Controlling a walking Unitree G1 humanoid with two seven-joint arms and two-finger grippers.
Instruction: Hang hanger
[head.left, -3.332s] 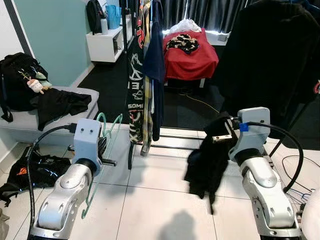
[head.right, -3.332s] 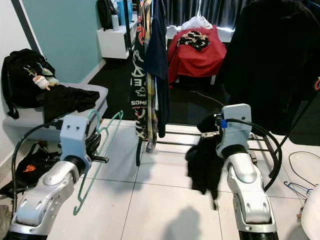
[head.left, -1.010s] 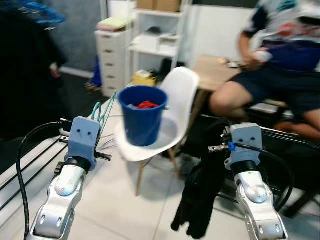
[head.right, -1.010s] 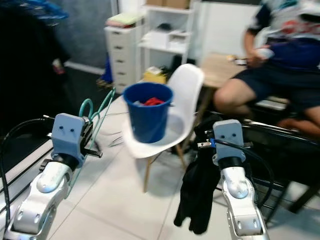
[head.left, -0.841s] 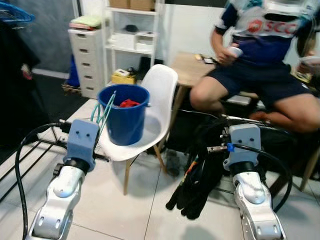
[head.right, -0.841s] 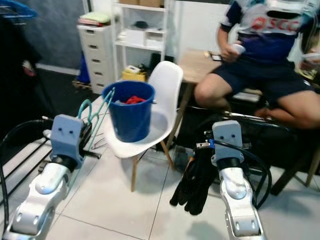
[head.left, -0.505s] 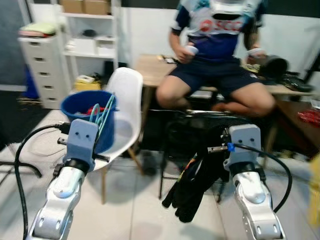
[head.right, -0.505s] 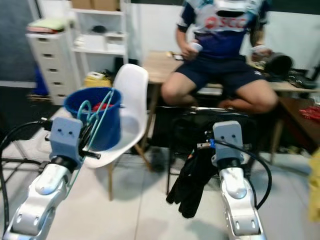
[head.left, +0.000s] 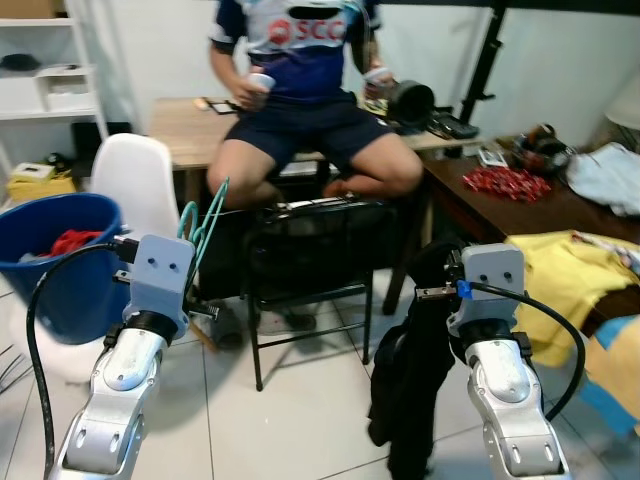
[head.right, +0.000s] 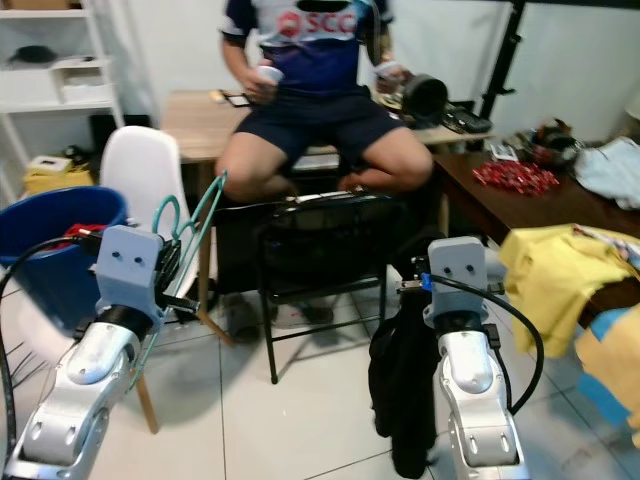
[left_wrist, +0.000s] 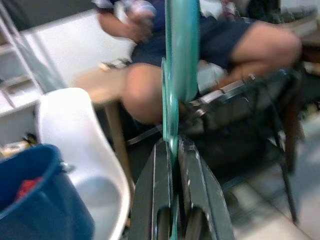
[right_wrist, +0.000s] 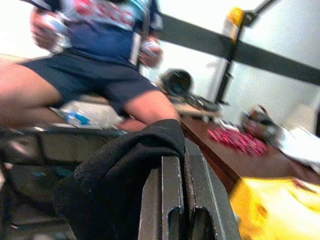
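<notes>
Left gripper (left_wrist: 172, 150) is up at the near left w/ its two black fingers (left_wrist: 155, 175) clamped on a teal hanger (head.left: 205, 225), which sticks up above the wrist, hook curling near the top of the grey wrist block. Right gripper (right_wrist: 182, 160) is raised at the near right, fingers pinched together on a black garment (head.left: 410, 390) that droops down twd the white tile floor (head.left: 290, 420). Straight ahead, betw. the two arms, stands a black folding chair (head.left: 310, 260), and behind it a person (head.left: 300, 90) in a dark blue jersey and shorts sits on a wooden desk (head.left: 185, 115). Far left: a blue bucket (head.left: 50, 260) w/ something red inside rests on a white chair (head.left: 135, 180), and white shelves (head.left: 45, 80) stand against the wall. Far right: a dark table (head.left: 500, 190) w/ a red item on it, and yellow fabric (head.left: 560, 280) piled near the right arm.
</notes>
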